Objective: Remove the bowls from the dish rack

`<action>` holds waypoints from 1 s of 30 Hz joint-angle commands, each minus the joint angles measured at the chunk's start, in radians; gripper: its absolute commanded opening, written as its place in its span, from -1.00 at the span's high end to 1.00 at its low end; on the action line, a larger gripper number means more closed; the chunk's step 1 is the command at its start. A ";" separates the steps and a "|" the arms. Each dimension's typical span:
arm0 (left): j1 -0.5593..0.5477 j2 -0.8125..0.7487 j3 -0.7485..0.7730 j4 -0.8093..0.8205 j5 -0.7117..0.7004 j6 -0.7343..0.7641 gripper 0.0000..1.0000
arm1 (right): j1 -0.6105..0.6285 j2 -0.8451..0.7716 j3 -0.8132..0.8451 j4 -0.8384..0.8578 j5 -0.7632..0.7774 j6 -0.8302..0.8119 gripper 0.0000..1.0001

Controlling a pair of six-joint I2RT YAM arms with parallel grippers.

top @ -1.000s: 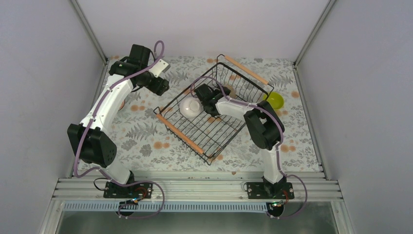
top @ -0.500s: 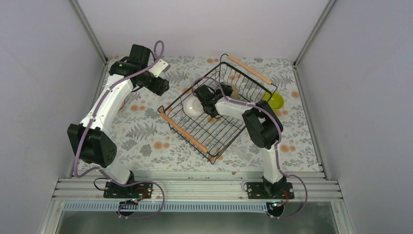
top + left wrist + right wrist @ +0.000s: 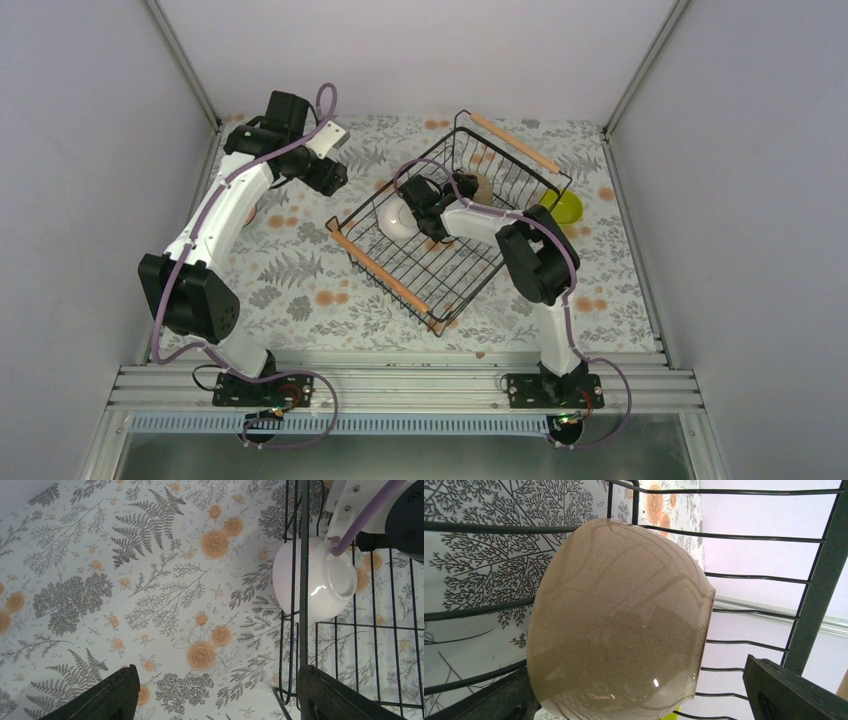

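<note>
We see the dish rack (image 3: 455,270) now sitting slightly farther toward 3 o'clock than a second ago, likely nudged by our right arm reaching in. Our right gripper (image 3: 639,700) has its fingers spread around the tan bowl (image 3: 619,620), tipped against the wires at the rack's 1 o'clock and not clamped. Our left gripper (image 3: 215,690), also spread, hovers outside. The white bowl (image 3: 396,220) waits at the rack's 9 o'clock.
</note>
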 commanded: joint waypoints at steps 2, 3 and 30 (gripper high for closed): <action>-0.006 -0.015 0.024 -0.005 0.017 -0.015 -0.58 | -0.015 0.032 0.018 -0.045 0.046 0.019 -0.99; -0.005 -0.017 0.024 -0.005 0.016 -0.014 -0.58 | -0.015 0.031 0.021 -0.048 0.045 0.021 -0.97; -0.004 -0.015 0.044 -0.020 0.035 -0.028 -0.58 | -0.033 -0.031 0.048 -0.039 0.031 -0.004 -0.20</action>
